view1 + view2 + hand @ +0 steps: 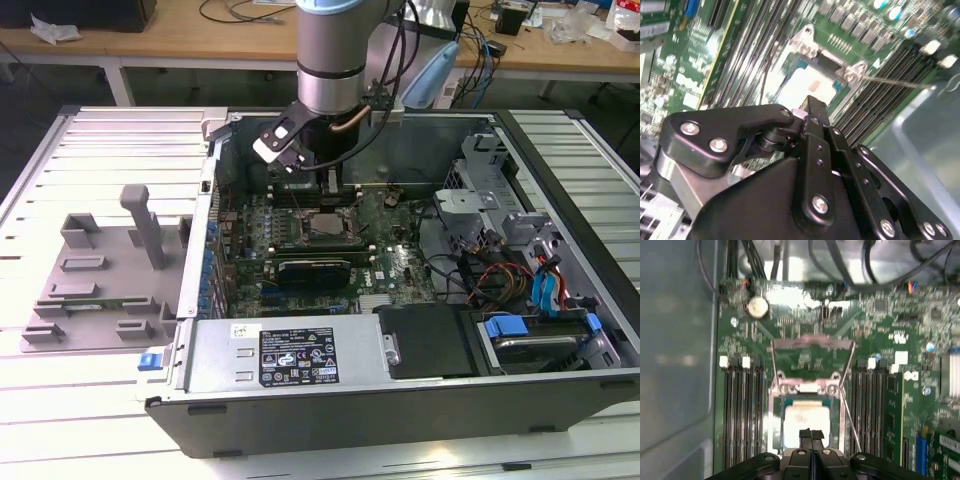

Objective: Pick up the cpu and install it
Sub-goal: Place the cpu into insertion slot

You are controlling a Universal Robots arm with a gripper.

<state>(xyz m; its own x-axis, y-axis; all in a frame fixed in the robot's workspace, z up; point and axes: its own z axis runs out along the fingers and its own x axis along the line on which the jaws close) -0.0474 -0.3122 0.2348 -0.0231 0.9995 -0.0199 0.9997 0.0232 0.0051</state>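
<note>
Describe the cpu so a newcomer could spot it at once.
Look into the open computer case, at the green motherboard. Between two banks of black memory slots sits a socket with its metal frame swung open; the cpu is the pale silvery square lying flat inside it.

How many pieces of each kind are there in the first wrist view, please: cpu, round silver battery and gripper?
cpu: 1
round silver battery: 1
gripper: 1
Total: 3
</note>
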